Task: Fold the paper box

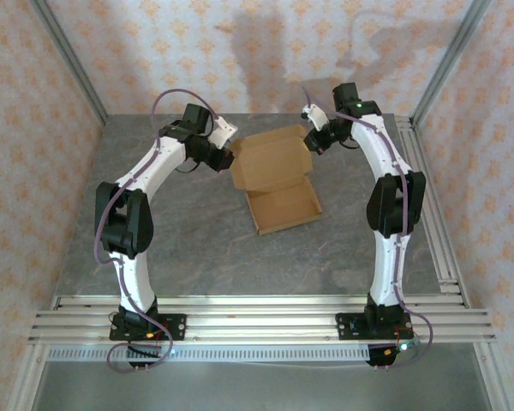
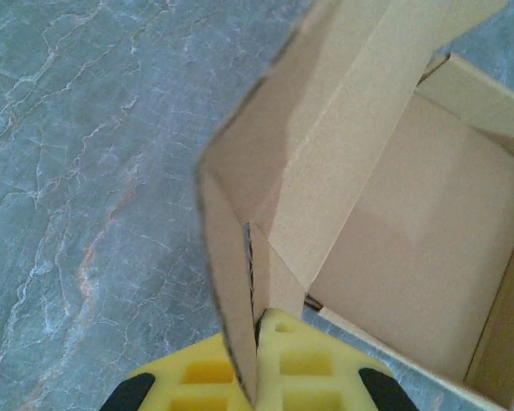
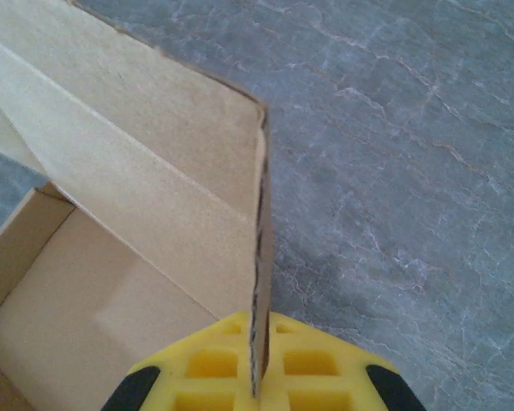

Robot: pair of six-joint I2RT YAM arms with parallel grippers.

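Top external showed the paper box point(image 1: 283, 205) on the grey marbled tabletop point(image 1: 197, 248), toward the far middle and between my two arms. Its shallow tray lay flat and open, and the lid point(image 1: 272, 158) rose from the tray's far edge. My left fingers point(image 1: 229, 155) met the lid at its left side and my right fingers point(image 1: 312, 141) met it at its right side.

Left wrist looked down past my left fingers point(image 2: 304, 368). Their yellow pads were pressed together on a thin cardboard side flap point(image 2: 227, 257) of the lid, which stood on edge between them. Just right of that flap the lid panel point(image 2: 351, 128) sloped upward. Beyond it the open tray point(image 2: 411, 248) showed its plain brown floor and low walls. The veined tabletop point(image 2: 68, 171) lay to the left.

Right wrist gave the mirror of that. My right fingers point(image 3: 210, 364) were closed on the lid's other side flap point(image 3: 259, 282), pinching its raw corrugated edge upright between the pads. The lid panel point(image 3: 128, 163) slanted away to the left. Under it, at the lower left, was the tray floor point(image 3: 60, 308) with one low wall. The tabletop point(image 3: 411, 171) lay to the right.
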